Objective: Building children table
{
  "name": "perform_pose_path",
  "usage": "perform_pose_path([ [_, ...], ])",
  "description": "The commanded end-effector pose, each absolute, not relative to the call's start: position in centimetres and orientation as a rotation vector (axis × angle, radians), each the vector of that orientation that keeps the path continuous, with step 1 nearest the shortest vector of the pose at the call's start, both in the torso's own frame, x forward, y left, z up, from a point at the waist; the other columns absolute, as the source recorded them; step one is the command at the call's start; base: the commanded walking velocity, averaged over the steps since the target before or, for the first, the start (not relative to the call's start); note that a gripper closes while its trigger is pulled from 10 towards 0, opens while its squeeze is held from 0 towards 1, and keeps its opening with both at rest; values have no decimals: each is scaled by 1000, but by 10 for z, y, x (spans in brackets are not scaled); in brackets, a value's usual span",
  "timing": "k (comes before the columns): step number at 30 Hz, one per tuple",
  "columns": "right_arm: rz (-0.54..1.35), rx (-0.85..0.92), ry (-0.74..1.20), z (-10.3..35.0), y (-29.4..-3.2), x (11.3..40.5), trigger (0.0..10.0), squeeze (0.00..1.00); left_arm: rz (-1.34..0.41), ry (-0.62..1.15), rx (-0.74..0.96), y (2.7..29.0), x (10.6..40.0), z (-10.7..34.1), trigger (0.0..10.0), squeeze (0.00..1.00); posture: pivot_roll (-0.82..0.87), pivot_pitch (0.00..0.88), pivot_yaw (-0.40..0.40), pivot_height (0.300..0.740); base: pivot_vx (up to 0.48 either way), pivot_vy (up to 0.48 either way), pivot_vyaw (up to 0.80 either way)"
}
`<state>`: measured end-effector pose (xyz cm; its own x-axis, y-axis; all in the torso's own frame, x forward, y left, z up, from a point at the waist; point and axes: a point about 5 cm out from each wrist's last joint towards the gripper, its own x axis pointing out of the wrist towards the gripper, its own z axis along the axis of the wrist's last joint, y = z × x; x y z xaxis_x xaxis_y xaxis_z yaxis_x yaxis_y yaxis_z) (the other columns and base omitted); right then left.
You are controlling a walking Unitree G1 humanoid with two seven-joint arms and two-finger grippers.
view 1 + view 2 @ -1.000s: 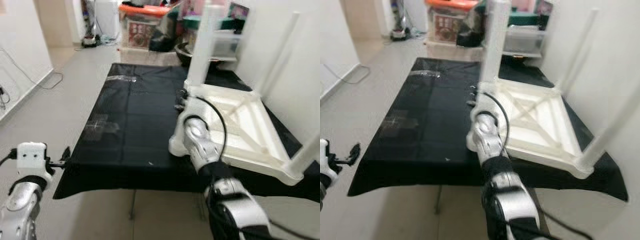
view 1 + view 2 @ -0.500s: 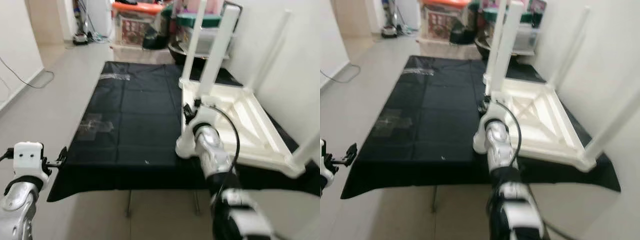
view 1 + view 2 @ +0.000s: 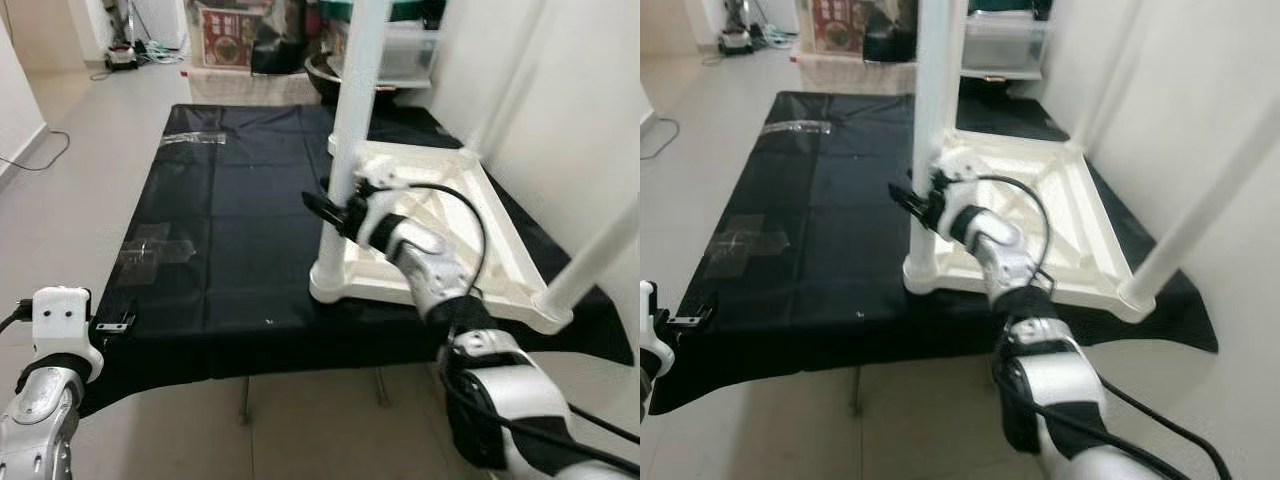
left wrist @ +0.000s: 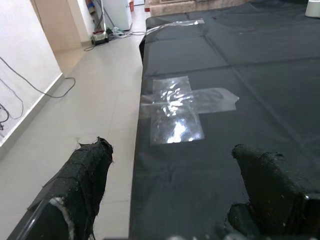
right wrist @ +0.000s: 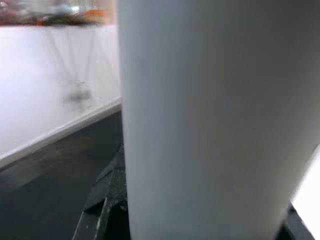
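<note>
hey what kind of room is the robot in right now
Probably a spare or storage room in a home. A tiled floor, a work table under a black cloth holding an upturned white children's table, and bins and boxes stacked at the far end.

A black cloth (image 3: 240, 230) is spread over the work surface, with clear tape (image 3: 152, 245) stuck on in a cross near one edge and another strip (image 3: 190, 138) at the far end. Storage boxes (image 3: 225, 30) are piled at the back, and a cable (image 3: 30, 160) is trailed across the tiled floor (image 3: 90, 110).
</note>
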<state>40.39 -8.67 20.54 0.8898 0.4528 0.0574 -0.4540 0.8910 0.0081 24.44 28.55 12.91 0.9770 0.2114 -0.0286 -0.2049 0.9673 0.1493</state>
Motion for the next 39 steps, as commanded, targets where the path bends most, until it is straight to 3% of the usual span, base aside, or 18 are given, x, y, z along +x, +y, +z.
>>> perform_pose_path([
  [1,109,-11,91,179,-124,408,0,0,210,56,151,285,241,125,10000,0,127,0,-114,740,0,0,0],
  [3,-313,46,188,153,-161,398,0,0,209,59,151,286,239,124,10000,0,123,0,-107,740,0,0,0],
  [9,-476,56,232,126,-168,373,0,0,208,66,158,287,239,123,10000,0,109,0,-94,740,0,0,0],
  [10,-391,51,202,126,-156,368,10000,0,207,68,161,288,239,123,10000,0,99,0,-83,740,0,0,0],
  [13,-198,15,78,137,-132,363,10000,0,204,69,162,289,240,124,10000,0,89,0,-78,740,0,0,0],
  [14,-107,53,31,143,-125,365,10000,1000,202,67,162,289,240,124,10000,0,92,0,-79,740,0,0,0],
  [16,-22,92,-5,151,-116,369,10000,1000,201,65,162,289,241,125,10000,0,94,0,-79,740,0,0,0],
  [17,118,124,-79,170,-109,379,10000,0,205,57,158,289,242,127,10000,0,99,0,-77,740,0,0,0],
  [21,446,166,-214,217,-100,395,10000,0,214,43,153,289,244,131,10000,0,107,0,-76,740,0,0,0],
  [25,532,159,-241,226,-97,394,10000,0,214,41,152,289,244,131,10000,0,107,0,-76,740,0,0,0],
  [29,800,68,-222,223,-85,386,9373,0,212,37,155,289,245,133,10000,0,130,0,-96,740,0,0,0],
  [30,848,5,-150,209,-78,383,1725,0,214,34,155,288,246,134,10000,0,133,0,-104,740,0,0,0],
  [32,873,-36,-100,199,-74,381,1725,0,216,31,154,288,246,135,10000,0,133,0,-104,740,0,0,0],
  [33,776,-97,-5,185,-73,385,0,0,219,29,153,288,245,135,10000,0,135,0,-112,740,0,0,0],
  [34,501,-64,89,176,-84,395,0,0,223,26,151,288,244,136,10000,0,138,0,-116,740,0,0,0],
  [36,501,-64,89,176,-84,395,0,0,223,26,151,288,244,136,10000,0,138,0,-116,740,0,0,0],
  [38,-90,51,219,159,-121,400,0,0,229,23,148,289,242,137,10000,0,120,0,-109,740,0,0,0],
  [39,-90,51,219,159,-121,400,0,0,229,23,148,289,242,137,10000,0,120,0,-109,740,0,0,0],
])
